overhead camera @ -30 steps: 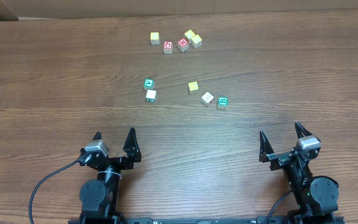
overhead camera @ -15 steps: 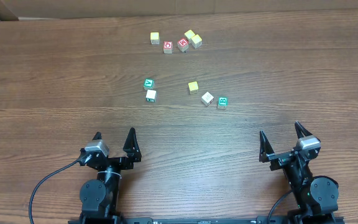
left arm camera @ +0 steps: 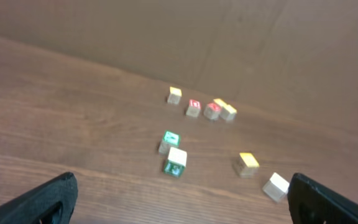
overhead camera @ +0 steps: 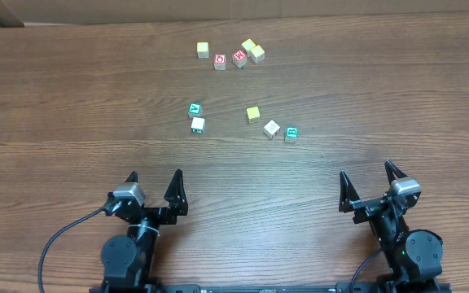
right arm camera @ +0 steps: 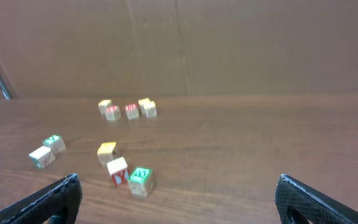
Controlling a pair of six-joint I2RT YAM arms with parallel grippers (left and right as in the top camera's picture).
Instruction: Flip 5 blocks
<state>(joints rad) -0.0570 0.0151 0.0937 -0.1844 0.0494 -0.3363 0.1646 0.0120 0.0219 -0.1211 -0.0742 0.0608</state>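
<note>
Ten blocks (overhead camera: 253, 113) lie on the wooden surface (overhead camera: 72, 106), all well ahead of both arms. Five make up a far cluster (overhead camera: 239, 58): one yellow a little apart at the left, two red side by side, and two pale yellow at the right, so close that I cannot tell if they touch. Nearer, a green pair (overhead camera: 195, 116) sits one block just behind the other, the nearer one white on top. To its right is a lone yellow block, then a right pair (overhead camera: 282, 131), white just beside green. Some letters on the faces can be read from overhead but are blurred in both wrist views.

The left gripper (overhead camera: 154, 179) is raised above the near side of the surface, its fingers spread wide with nothing between them. The right gripper (overhead camera: 367, 177) is the same, spread and holding nothing. Each wrist view shows only dark fingertips (left arm camera: 48, 199), cut off at the bottom corners, as on the right arm (right arm camera: 48, 199).

The left wrist view is soft and shows nine blocks. The white one of the right pair lies just by the right fingertip, and its green neighbour cannot be made out. The right wrist view shows all ten.

A cardboard wall (right arm camera: 229, 43) fills the background. A black cable (overhead camera: 55, 244) loops from the left arm, and the overhead frame cuts off both arm bases.
</note>
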